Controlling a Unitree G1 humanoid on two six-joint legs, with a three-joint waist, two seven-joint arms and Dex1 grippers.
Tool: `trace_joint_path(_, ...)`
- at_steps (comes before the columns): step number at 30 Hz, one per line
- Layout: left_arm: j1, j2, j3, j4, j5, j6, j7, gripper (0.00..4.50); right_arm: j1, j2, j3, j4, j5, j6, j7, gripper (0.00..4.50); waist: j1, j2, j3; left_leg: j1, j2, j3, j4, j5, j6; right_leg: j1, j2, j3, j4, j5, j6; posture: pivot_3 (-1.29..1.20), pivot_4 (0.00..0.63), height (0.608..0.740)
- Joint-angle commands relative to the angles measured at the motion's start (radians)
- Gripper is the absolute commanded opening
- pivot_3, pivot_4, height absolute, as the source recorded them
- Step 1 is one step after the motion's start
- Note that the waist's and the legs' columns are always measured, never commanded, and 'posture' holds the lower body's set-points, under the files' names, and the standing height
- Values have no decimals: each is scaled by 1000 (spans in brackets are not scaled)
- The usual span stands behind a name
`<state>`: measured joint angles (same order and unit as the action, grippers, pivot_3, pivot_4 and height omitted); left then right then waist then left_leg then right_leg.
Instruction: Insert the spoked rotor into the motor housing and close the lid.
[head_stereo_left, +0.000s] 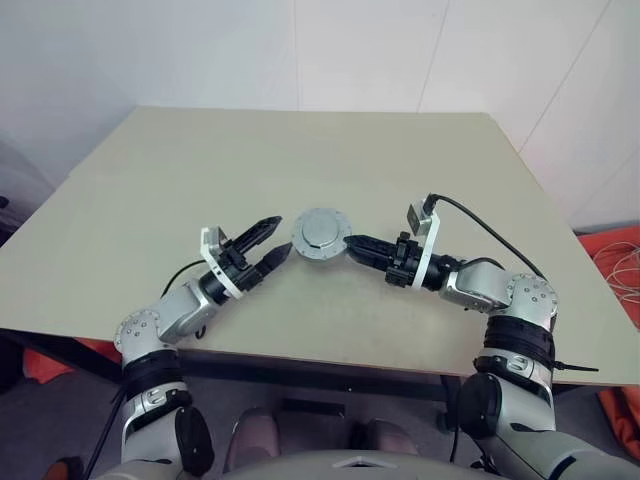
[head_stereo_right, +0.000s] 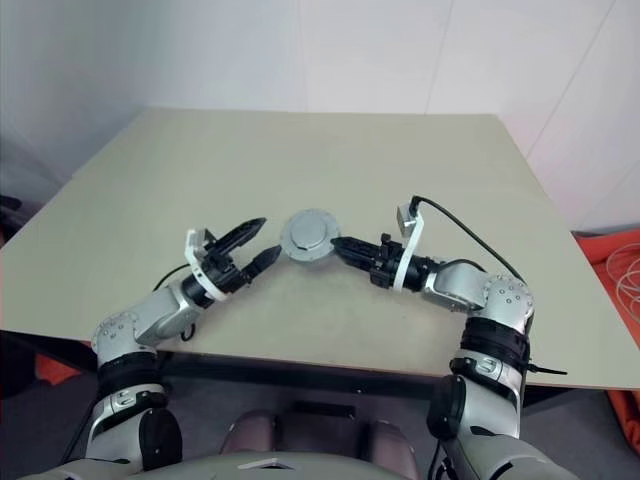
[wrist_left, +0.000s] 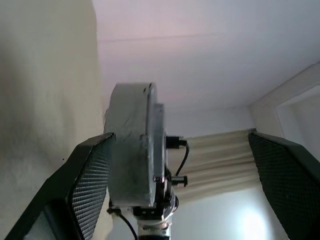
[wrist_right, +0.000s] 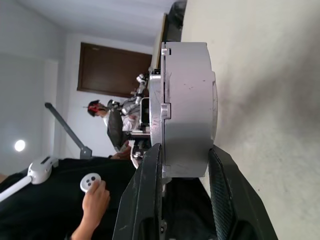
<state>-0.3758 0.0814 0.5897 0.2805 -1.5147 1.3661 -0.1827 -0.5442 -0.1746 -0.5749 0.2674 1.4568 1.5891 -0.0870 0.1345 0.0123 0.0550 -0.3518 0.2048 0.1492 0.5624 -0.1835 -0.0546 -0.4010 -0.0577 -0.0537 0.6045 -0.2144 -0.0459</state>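
Closed motor housing (head_stereo_left: 320, 236) flat-face-up in right hand (head_stereo_left: 352, 243), above table (head_stereo_left: 300, 150)

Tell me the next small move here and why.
Probably move the left gripper onto the closed motor housing's free edge and close it there. The lid looks shut over it, the right fingers clamp its edge and hold it up, and the left gripper stands open beside it.

Both arms are silver-grey metal with round, screw-dotted joint housings and black ribbed sections. Each claw, the left claw (head_stereo_left: 262, 245) and the right claw (head_stereo_left: 358, 246), has black textured fingers behind a white bracket, and black cables loop off both wrists.
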Motion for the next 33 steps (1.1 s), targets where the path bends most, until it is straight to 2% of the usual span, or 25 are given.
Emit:
trace_joint_path(1,7,3,-49,-12,-61,13,23,4500,-30,-12,36,-36,122,-31,-9,1088,0,0,0,0,0,0,0,0,0,0,0,0,0,0,0,0,0,740)
trace_joint_path(15,1,-1,-130,-35,-101,-76,-11,4500,45,-127,279,-91,412,-203,-100,1088,8,0,0,-1,0,0,3,0,0,1,0,0,0,2,3,0,0,740)
trace_joint_path(22,9,9,-156,-46,-115,-92,-23,2220,74,-186,373,-117,500,-298,-113,1088,15,-1,0,-2,0,0,5,0,0,2,0,0,0,3,5,0,0,740)
trace_joint_path(23,10,10,-160,-47,-116,-95,-24,2043,77,-191,384,-116,499,-307,-112,1080,16,0,0,-2,0,-1,6,0,0,2,0,0,0,3,6,0,0,740)
trace_joint_path(30,10,20,-185,-49,-109,-106,-38,2043,83,-220,436,-134,496,-336,-61,1075,16,-1,0,-9,0,-1,10,0,1,1,0,0,0,4,8,0,0,740)
trace_joint_path(33,7,26,-193,-47,-106,-107,-45,2043,85,-200,430,-142,515,-372,-45,1075,16,-1,0,-10,0,-2,11,0,1,1,0,0,0,5,9,0,0,740)
